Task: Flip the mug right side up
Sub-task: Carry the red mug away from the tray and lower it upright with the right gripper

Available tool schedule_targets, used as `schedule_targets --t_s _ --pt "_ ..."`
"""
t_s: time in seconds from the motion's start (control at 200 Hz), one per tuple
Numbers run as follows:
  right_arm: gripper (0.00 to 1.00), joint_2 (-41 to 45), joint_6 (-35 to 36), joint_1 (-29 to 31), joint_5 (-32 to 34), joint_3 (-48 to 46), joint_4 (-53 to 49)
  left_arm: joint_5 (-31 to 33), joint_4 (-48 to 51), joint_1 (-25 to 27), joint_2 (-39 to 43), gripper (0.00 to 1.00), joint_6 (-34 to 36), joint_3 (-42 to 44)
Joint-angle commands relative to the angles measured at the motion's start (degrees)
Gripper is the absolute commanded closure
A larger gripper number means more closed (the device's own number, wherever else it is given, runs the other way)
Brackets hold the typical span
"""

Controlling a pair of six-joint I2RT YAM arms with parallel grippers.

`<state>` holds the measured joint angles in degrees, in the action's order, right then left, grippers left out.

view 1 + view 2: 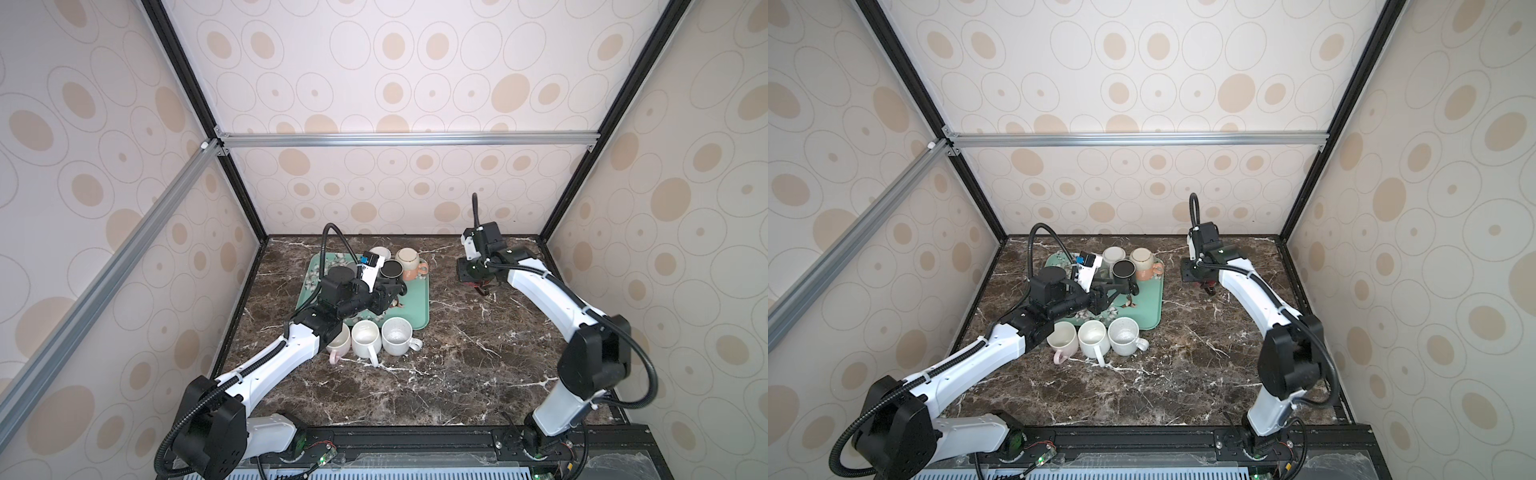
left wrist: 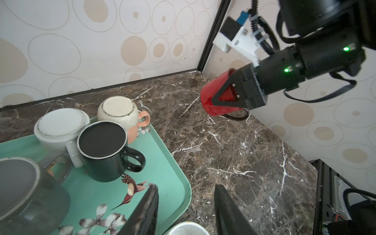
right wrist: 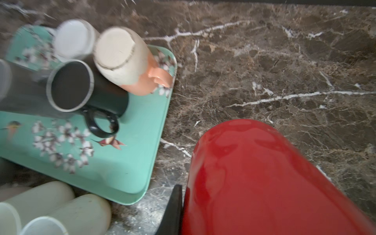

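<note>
Red mug [image 2: 209, 93] held tilted over the table [image 2: 244, 152].
Right claw [image 2: 221, 87] is clamped on it, left claw [image 2: 186, 205] parted; upright rotation is likely needed next.

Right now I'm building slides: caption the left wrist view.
Right gripper clamps a glossy red mug over the marble tabletop, beside a teal tray of mugs.

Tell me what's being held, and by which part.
Right gripper grips the red mug by its wall near the rim; left gripper is open, empty.
</note>
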<state>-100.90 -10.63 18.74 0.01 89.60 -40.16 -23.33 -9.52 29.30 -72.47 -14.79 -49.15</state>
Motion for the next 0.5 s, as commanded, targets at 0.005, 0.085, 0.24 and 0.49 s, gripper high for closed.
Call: schedule_targets --t_s 0.005,0.085,0.24,0.49 --pt "1.00 -4.22 4.68 -1.12 2.41 7.10 -4.35 2.89 1.80 -0.30 1.10 0.55 3.27 0.15" --pt "1.00 -8.81 4.74 -1.94 0.26 11.13 -5.26 3.25 2.14 -0.41 0.86 0.55 3.64 0.24" --pt "1.00 -17.99 5.50 -2.48 -3.65 20.14 -10.16 3.58 2.40 -0.56 0.62 0.54 4.48 0.69" --pt "1.00 -25.82 6.22 -4.24 -5.53 27.20 -12.05 2.58 -0.66 -0.86 -0.27 0.54 2.89 2.59"
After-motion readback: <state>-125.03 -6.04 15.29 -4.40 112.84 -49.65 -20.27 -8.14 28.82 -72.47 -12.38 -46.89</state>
